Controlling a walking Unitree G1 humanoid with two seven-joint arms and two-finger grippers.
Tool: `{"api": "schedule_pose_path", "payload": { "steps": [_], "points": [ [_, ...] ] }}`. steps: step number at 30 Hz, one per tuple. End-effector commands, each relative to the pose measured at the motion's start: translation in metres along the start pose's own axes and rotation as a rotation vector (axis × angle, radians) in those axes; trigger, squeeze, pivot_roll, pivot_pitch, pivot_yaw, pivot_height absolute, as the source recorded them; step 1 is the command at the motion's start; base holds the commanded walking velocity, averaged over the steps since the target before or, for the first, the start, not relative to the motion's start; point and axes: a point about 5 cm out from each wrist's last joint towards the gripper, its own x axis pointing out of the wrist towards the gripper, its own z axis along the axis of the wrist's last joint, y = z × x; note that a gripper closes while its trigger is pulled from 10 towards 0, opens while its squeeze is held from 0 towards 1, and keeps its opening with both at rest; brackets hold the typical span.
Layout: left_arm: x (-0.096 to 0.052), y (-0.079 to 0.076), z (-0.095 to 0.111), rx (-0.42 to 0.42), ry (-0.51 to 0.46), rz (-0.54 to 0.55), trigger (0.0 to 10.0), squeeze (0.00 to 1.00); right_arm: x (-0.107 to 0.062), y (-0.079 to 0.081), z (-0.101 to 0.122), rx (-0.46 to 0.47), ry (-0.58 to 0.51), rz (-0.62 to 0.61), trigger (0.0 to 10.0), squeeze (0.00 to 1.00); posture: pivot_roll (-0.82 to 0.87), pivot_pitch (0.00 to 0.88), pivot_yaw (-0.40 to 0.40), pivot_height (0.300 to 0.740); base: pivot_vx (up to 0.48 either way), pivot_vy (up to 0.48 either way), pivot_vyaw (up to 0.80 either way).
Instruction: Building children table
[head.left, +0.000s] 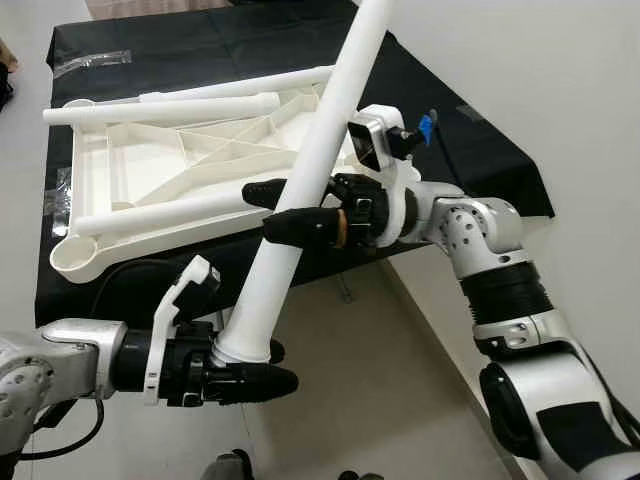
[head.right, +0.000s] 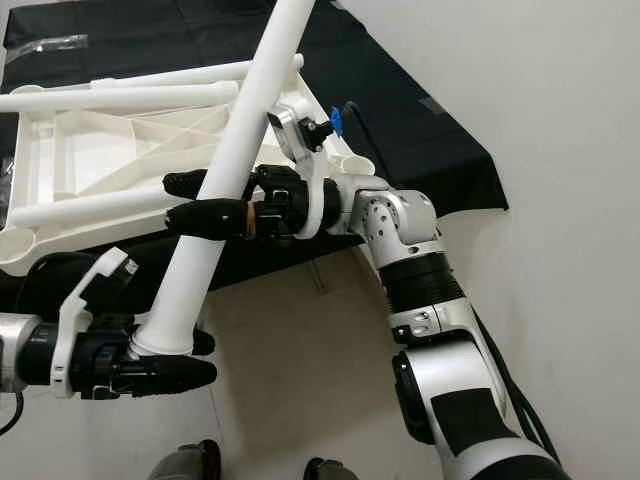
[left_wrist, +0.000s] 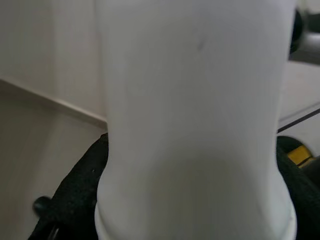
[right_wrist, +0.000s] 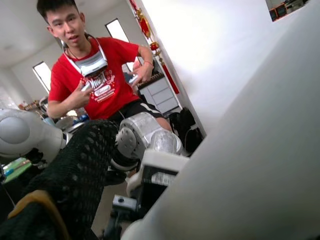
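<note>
- Here we are with the long white plastic table leg (head.left: 318, 150), a smooth round tube, held up at a slant over the front edge of the work surface, its top end running out of the head views.
- It reads as light, hollow and stiff, so it should swing without sagging, but that glossy skin looks slippery and could twist in a loose grip.
- Best holds, by my judgement: one at the flared collar at the bottom end, where the wider rim gives the fingers a stop, and one at mid-length to steer.
- That is just how it is taken. The left gripper (head.left: 245, 372) is clamped on the leg's flared bottom end, black fingers on either side of the collar.
- The right gripper (head.left: 290, 210) is closed around the tube at mid-length, one finger in front, one behind.
- Behind the leg lies the white ribbed plastic tabletop (head.left: 200, 150), upside down on the black cloth-covered table (head.left: 200, 50), with round sockets at its corners.
- Three more white legs lie on the tabletop; whether any is seated in a socket I cannot tell.
- The right wrist view catches a person in a red shirt (right_wrist: 97, 75) standing behind the robot.
</note>
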Motion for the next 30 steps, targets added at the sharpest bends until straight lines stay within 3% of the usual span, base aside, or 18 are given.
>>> {"api": "schedule_pose_path", "payload": {
  "steps": [1, 7, 20, 30],
  "points": [
    [0.006, -0.004, -0.003, 0.113, 0.058, 0.003, 10.0, 0.0, 0.003, -0.003, -0.005, 0.043, 0.003, -0.018, 10.0, 0.0, 0.07, 0.197, -0.04, 0.74, 0.0, 0.0, 0.0],
    [0.01, 0.0, -0.006, 0.222, 0.09, 0.055, 10.0, 0.0, 0.004, -0.005, -0.018, 0.082, 0.014, -0.037, 10.0, 0.0, 0.07, 0.187, -0.043, 0.74, 0.0, 0.0, 0.0],
    [0.012, 0.001, -0.011, 0.25, 0.088, 0.038, 10.0, 0.0, 0.004, -0.007, -0.016, 0.076, -0.016, -0.055, 10.0, 0.0, 0.07, 0.178, -0.042, 0.74, 0.0, 0.0, 0.0],
    [0.014, 0.013, -0.009, 0.296, 0.052, 0.101, 10.0, 0.0, 0.008, -0.002, -0.007, 0.042, -0.073, -0.04, 10.0, 0.0, 0.06, 0.19, -0.044, 0.74, 0.0, 0.0, 0.0]
  ]
}}
